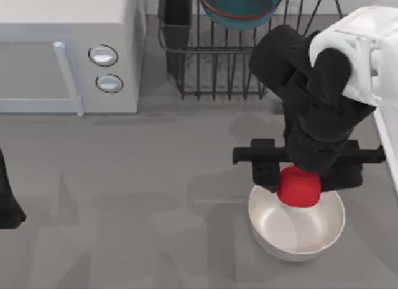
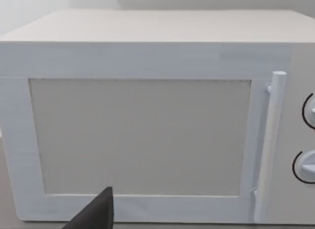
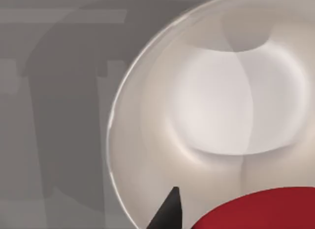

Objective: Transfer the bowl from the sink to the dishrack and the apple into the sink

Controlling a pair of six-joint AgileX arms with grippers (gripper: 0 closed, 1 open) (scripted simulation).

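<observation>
The red apple [image 1: 300,188] is held in my right gripper [image 1: 297,176], which is shut on it just above the far rim of a glossy white bowl [image 1: 297,230]. In the right wrist view the apple [image 3: 256,212] shows beside one dark fingertip [image 3: 167,212], over the white bowl's hollow [image 3: 231,106]. The teal bowl [image 1: 239,6] with a red-orange line sits in the dark wire dishrack [image 1: 217,65] at the back. A strip of the pale sink rim [image 1: 388,146] runs along the table's right edge. My left arm [image 1: 6,199] is parked at the left edge.
A white microwave [image 1: 62,46] with two round knobs stands at the back left, and its door [image 2: 142,135] faces the left wrist camera. A black utensil cup [image 1: 177,18] sits at the dishrack's left corner. Bare grey tabletop [image 1: 143,196] spans the middle.
</observation>
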